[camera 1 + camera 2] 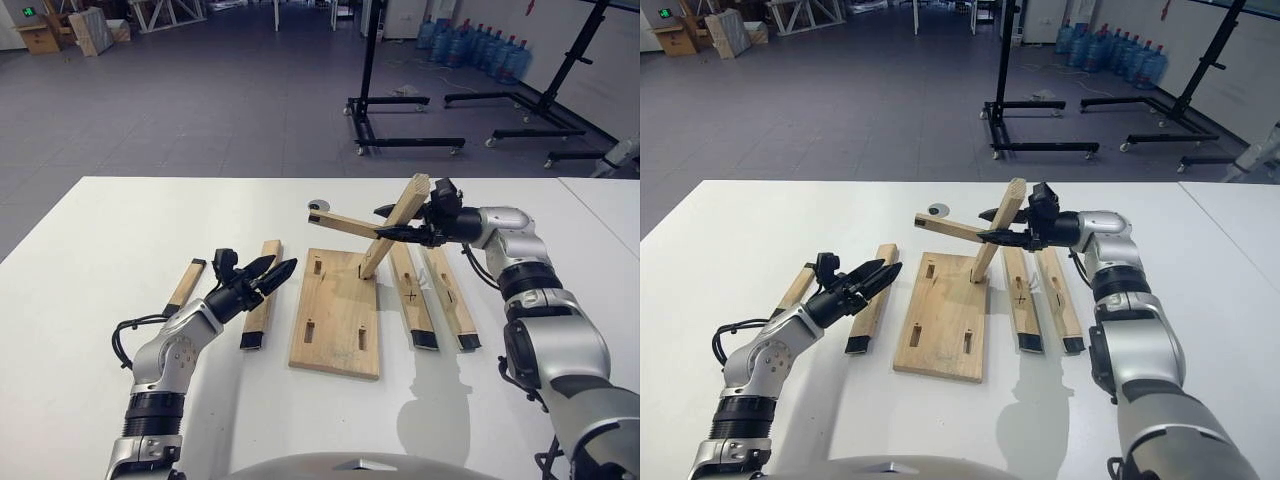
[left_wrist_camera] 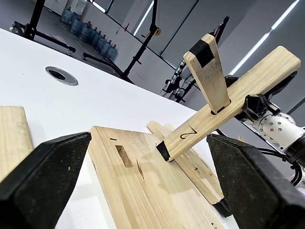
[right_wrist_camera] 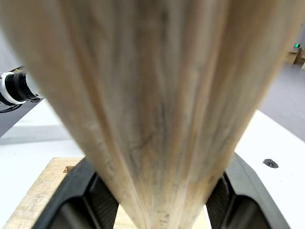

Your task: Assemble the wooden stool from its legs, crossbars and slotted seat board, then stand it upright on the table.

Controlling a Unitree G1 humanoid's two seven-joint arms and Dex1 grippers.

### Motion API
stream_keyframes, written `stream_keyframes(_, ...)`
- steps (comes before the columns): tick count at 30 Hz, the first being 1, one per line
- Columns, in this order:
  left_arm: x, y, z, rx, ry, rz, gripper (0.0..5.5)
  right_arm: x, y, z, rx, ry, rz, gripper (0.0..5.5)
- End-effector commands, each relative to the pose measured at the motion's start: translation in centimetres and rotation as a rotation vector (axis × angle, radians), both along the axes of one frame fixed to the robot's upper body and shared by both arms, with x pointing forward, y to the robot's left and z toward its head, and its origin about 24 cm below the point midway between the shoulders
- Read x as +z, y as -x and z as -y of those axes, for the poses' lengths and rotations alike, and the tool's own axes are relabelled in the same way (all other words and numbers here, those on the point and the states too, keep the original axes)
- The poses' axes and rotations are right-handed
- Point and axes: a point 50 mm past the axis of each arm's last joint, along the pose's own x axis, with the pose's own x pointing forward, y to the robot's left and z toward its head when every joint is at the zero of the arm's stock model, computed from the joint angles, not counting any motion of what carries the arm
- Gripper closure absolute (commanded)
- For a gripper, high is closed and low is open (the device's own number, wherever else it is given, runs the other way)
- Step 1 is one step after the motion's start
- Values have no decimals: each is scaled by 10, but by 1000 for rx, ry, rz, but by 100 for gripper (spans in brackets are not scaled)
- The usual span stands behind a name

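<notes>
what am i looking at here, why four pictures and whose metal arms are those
It is a humanoid robot with two arms, each ending in a two-finger gripper. Two pictures come from its head, looking down on a white table; the other two from a camera on each wrist. On the table lie a slotted seat board and four loose wooden pieces, two each side. The right gripper is shut on a leg with a crossbar joined through it, lower end at the board. The left gripper hangs open above one loose piece.
</notes>
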Motion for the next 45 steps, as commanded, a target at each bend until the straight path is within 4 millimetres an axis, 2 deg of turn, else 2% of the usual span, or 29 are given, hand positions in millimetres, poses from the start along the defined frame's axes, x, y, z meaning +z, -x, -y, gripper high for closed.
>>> stream_keyframes(1, -6, 1, 0, 0, -19, -9, 103, -24, 3, 5, -25, 122, -116, 345)
stream_keyframes(4, -7, 1, -2, 8, -22, -11, 103, -30, 2, 10, -84, 169, -137, 345)
stream_keyframes(8, -13, 3, -2, 17, -26, -33, 103, -39, 7, 13, -60, 213, -213, 345)
stream_keyframes(12, -17, 2, 1, 15, -31, -45, 103, -35, 5, 12, -55, 230, -233, 345)
stream_keyframes(13, -18, 1, 1, 15, -31, -44, 103, -34, 4, 12, -54, 235, -232, 308)
stream_keyframes(16, -19, 0, 3, 15, -29, -43, 103, -28, 2, 16, -82, 237, -211, 262)
stream_keyframes(20, -22, 4, 6, 15, -20, -50, 103, -12, 1, 34, -155, 188, -143, 249)
stream_keyframes(25, -23, 8, 7, 15, -17, -57, 103, 9, 3, 41, -189, 119, -12, 249)
stream_keyframes(31, -24, 13, 7, 2, -26, -70, 103, 31, 27, 52, -282, 22, 168, 249)
stream_keyframes(35, -20, 15, 14, -41, -40, -60, 103, 74, 29, 59, -454, -85, 387, 249)
stream_keyframes(37, -17, 18, 21, -94, -72, -40, 103, 93, 30, 56, -474, -139, 463, 249)
stream_keyframes(39, -12, 20, 28, -154, -115, -12, 103, 101, 29, 47, -451, -157, 501, 249)
stream_keyframes(42, -2, 20, 37, -238, -206, 52, 103, 109, 27, 29, -410, -199, 543, 249)
stream_keyframes(45, -2, 20, 43, -330, -395, 88, 103, 108, 26, 20, -389, -201, 558, 249)
